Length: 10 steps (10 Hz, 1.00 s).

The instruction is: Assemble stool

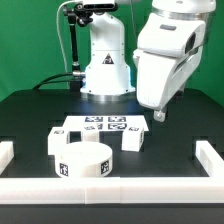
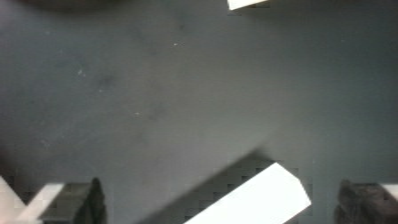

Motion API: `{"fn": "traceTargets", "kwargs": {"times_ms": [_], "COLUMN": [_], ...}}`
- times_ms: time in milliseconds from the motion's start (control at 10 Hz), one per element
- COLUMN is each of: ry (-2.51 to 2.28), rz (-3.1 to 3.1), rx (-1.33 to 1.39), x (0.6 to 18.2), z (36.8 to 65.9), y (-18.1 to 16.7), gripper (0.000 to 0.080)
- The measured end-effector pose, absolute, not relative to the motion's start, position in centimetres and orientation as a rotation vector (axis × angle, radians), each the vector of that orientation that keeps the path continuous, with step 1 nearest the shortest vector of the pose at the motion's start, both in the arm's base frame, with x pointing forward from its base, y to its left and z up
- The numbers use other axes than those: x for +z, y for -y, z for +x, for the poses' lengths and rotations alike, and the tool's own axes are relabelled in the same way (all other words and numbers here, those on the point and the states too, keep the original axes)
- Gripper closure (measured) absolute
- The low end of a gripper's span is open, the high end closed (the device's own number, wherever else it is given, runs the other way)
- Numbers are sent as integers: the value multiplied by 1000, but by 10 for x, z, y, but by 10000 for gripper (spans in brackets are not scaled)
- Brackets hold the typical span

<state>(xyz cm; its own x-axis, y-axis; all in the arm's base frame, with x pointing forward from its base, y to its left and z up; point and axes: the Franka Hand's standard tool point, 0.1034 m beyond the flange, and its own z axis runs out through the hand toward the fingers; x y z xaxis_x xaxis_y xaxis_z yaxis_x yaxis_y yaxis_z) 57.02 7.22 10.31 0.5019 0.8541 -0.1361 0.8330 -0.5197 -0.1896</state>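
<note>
1. The pincer (image 1: 160, 113) hangs above the surface (image 1: 178, 150), behind the seat (image 1: 82, 160) and off toward the exterior view's right of it. Its jaws are spread wide with nothing between them; in the wrist view the fingers (image 2: 54, 203) show far apart at either edge. A careless descent could land a fingertip on top of a part instead of straddling it, and so tip it.
2. The seat lies flat. A first leg (image 1: 57, 143) sits just beside the seat on the exterior view's left, and a second leg (image 1: 132, 139) just beside it on the exterior view's right. The second leg is the nearer to the pincer, so an off-centre closing could spin it or shove it against the seat.
3. The wrist view shows a white block (image 2: 270, 190) lying askew between the fingers, probably that second leg. Unless the wrist turns to match it, the jaws would likely pinch its corners and it could slip out.
4. The marker board (image 1: 97, 126) lies just behind the seat, so a low sweep toward the seat could scrape it.
5. Three legs are visible; the third lies just behind the seat.
6. A white rail (image 1: 110, 190) runs in front of the seat, and a pushed part could wedge against it.
</note>
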Motion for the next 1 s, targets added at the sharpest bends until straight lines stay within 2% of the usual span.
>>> {"fn": "traceTargets", "kwargs": {"times_ms": [500,1000], "ry": [1532,1777], "rz": [-2607,-2428], "rx": [310,124], "x": [101,79], "z": [570,549], "y": [-67,28], "gripper": [150,150]}}
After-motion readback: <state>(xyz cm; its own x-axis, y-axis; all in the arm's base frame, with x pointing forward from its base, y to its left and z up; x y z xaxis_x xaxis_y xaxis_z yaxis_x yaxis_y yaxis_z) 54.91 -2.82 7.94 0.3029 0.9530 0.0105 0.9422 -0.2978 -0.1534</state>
